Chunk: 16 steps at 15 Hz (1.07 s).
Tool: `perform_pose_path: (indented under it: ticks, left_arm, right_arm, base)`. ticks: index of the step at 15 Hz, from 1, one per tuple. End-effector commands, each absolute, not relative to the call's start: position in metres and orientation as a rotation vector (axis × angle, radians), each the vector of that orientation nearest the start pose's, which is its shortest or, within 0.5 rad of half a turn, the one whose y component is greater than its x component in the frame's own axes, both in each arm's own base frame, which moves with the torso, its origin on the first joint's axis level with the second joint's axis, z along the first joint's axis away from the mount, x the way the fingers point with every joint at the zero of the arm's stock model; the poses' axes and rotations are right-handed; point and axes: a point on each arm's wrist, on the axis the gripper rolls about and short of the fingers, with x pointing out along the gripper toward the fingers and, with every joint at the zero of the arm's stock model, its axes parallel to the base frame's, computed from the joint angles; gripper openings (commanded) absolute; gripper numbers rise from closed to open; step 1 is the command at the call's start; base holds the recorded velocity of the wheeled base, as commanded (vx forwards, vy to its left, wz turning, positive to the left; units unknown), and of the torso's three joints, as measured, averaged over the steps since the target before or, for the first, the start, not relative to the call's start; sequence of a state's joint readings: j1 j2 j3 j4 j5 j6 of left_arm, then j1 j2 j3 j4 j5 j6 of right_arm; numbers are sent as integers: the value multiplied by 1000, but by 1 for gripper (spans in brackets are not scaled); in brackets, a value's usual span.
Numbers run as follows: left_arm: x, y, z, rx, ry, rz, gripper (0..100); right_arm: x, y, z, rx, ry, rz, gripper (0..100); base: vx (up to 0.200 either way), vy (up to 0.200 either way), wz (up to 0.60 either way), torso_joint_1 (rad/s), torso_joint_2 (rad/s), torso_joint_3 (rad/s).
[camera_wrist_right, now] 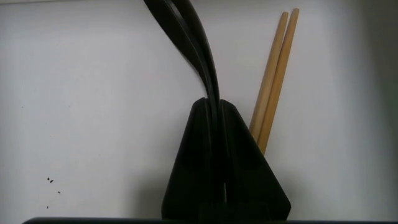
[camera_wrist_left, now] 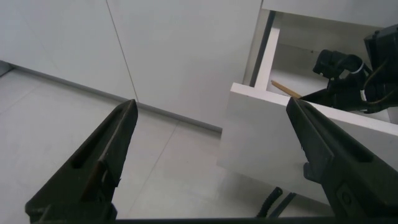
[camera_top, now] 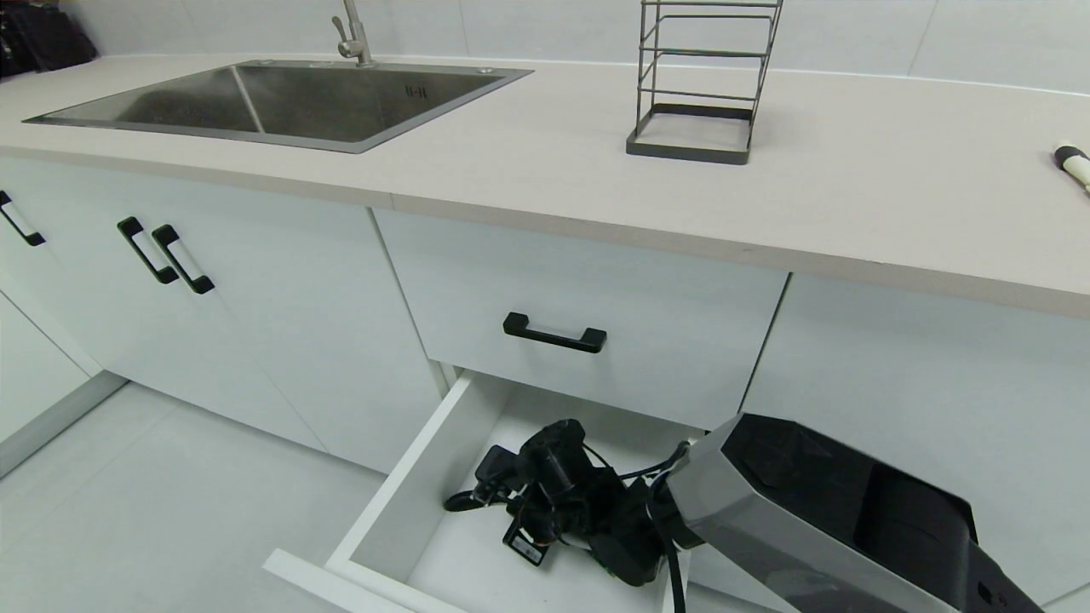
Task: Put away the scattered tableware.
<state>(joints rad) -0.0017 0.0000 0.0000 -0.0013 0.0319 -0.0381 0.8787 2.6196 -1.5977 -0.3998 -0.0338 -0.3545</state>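
Observation:
My right gripper (camera_top: 487, 489) is down inside the open lower drawer (camera_top: 426, 460). In the right wrist view its fingers (camera_wrist_right: 214, 106) are shut on a thin black utensil (camera_wrist_right: 186, 31) that hangs over the white drawer floor (camera_wrist_right: 93, 93). A pair of wooden chopsticks (camera_wrist_right: 273, 81) lies on that floor right beside the fingers. My left gripper (camera_wrist_left: 211, 106) hangs open and holds nothing, above the floor tiles outside the drawer's front panel (camera_wrist_left: 280, 130). From there the wooden chopsticks (camera_wrist_left: 286, 91) and the right gripper (camera_wrist_left: 339, 65) show inside the drawer.
A closed drawer with a black handle (camera_top: 553, 333) sits directly above the open one. On the counter stand a sink (camera_top: 281, 102) and a wire rack (camera_top: 698, 85); a black-and-white item (camera_top: 1071, 162) lies at its right edge. Cabinet doors (camera_top: 170, 255) close off the left.

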Motion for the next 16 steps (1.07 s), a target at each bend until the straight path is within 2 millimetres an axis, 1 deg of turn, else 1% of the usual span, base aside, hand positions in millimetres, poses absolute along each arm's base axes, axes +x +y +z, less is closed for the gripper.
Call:
perform_pose_path:
  ticks: [1, 3, 4, 5, 6, 8, 11, 12, 13, 14, 15, 16]
  left_arm:
    - [-23, 1, 76, -38, -2, 31, 100]
    - [-23, 1, 76, -38, -2, 31, 100]
    - [-23, 1, 76, -38, -2, 31, 100]
    - [-23, 1, 76, -38, -2, 31, 100]
    - [-23, 1, 76, -38, -2, 32, 100]
    - [-23, 1, 76, -38, -2, 31, 100]
    - [-23, 1, 76, -38, -2, 31, 100]
    - [-23, 1, 76, -38, -2, 31, 100]
    - [-23, 1, 76, -38, -2, 31, 100]
    - [-23, 1, 76, -38, -2, 31, 100]
    - [-23, 1, 76, -38, -2, 31, 100]
    - [-23, 1, 76, -38, -2, 31, 100]
  right_arm:
    - [319, 384, -23, -610, 432, 919, 0]
    - [319, 384, -23, -610, 432, 919, 0]
    - [320, 385, -20, -606, 425, 920, 0]
    - [320, 386, -17, -603, 416, 919, 100]
    - [320, 386, -13, -602, 416, 918, 100]
    - [315, 388, 3, -598, 403, 927, 100]
    - [301, 394, 32, -582, 349, 952, 100]
    - [293, 396, 42, -581, 335, 964, 100]
    - [290, 394, 47, -581, 331, 967, 100]
    - [281, 390, 58, -585, 327, 978, 100]
    - [278, 386, 63, -584, 326, 978, 100]
    - [272, 381, 81, -573, 300, 980, 100]
  base:
    - [0, 0, 0, 0, 0, 0]
    - [0, 0, 0, 0, 0, 0]
    - [0, 0, 0, 0, 0, 0]
    - [0, 0, 0, 0, 0, 0]
    - [0, 0, 0, 0, 0, 0]
    - [0, 0, 0, 0, 0, 0]
    - [0, 0, 0, 0, 0, 0]
    - [0, 0, 0, 0, 0, 0]
    - [0, 0, 0, 0, 0, 0]
    - [0, 0, 0, 0, 0, 0]
    - [0, 0, 0, 0, 0, 0]
    - [0, 0, 0, 0, 0, 0]
